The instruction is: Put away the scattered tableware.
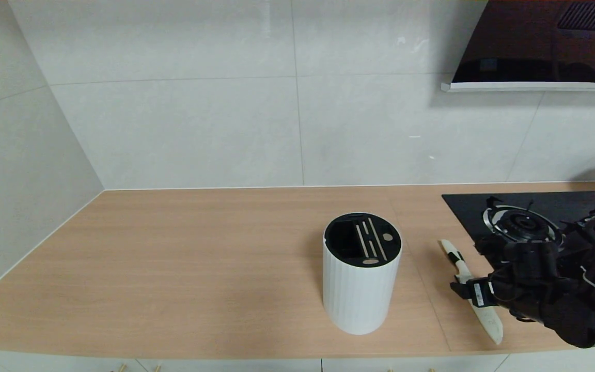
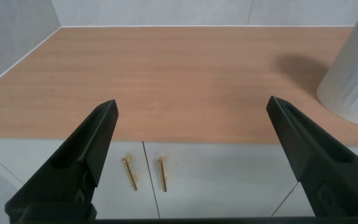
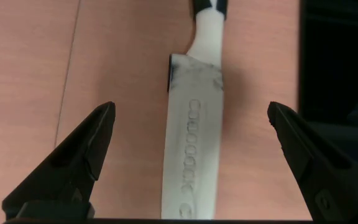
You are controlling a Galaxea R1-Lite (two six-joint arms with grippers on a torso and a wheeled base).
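Note:
A white knife (image 1: 489, 320) with a black-banded handle lies flat on the wooden counter (image 1: 199, 258), just left of the stove. My right gripper (image 1: 470, 292) hovers directly over its middle, open, one finger on each side of the blade (image 3: 194, 143) where it meets the handle. A white ribbed knife holder (image 1: 362, 279) with a black slotted top stands upright to the left of the knife. In the left wrist view, my left gripper (image 2: 191, 106) is open and empty near the counter's front edge, with the holder (image 2: 353, 81) off to one side.
A black gas stove (image 1: 519, 222) with a burner ring is set into the counter at the right, under a dark range hood (image 1: 540, 46). Tiled walls close the back and left. Cabinet doors with gold handles (image 2: 129, 174) sit below the front edge.

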